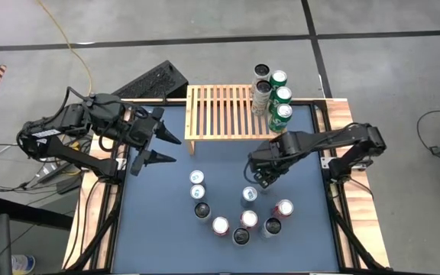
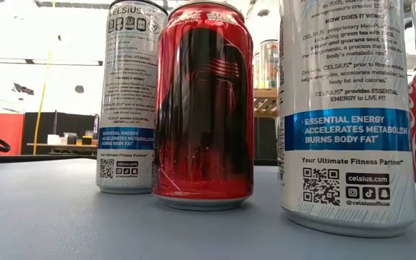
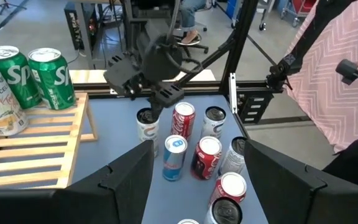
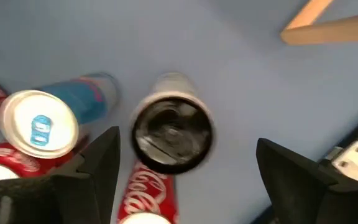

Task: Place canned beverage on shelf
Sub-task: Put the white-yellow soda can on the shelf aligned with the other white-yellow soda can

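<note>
Robotics lab or workshop — not a home. Bare grey concrete floor point(image 1: 403, 229) with dark seams, a yellow cable point(image 1: 79, 57) trailing across it. The blue-topped table point(image 1: 159, 229) sits in a black metal frame point(image 3: 238, 74) with two arms bolted on. The low view shows an open hall with bright ceiling lights point(image 2: 20, 61) and cluttered benches point(image 2: 63, 144) — the left wrist view shows a wheeled chair base point(image 3: 188, 37) and a person in a pink patterned garment point(image 3: 340, 68) holding a device.
</note>
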Robot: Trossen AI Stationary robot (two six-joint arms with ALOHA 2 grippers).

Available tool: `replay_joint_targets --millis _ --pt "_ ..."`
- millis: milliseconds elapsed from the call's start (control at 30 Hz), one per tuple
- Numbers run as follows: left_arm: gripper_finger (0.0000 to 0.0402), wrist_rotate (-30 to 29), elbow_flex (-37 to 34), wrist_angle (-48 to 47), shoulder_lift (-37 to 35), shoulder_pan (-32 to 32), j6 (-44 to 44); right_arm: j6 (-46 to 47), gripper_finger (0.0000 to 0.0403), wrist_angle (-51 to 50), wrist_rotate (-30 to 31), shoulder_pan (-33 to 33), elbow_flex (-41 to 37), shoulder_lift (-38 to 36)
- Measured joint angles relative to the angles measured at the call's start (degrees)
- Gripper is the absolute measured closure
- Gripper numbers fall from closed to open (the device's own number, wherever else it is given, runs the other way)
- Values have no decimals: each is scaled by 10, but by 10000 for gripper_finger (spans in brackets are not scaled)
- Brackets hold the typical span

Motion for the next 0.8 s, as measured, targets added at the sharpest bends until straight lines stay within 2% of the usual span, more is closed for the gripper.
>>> replay_joint_targets --millis 300,600,800 --pt "165 0 0 0 0 0 -1 6 91 -4 -3 1 1 44" --pt "165 0 0 -1 0 0 -1 35 92 6 -12 0 -16 40" --pt "165 0 0 -2 0 0 0 44 92 47 -30 4 -45 39"
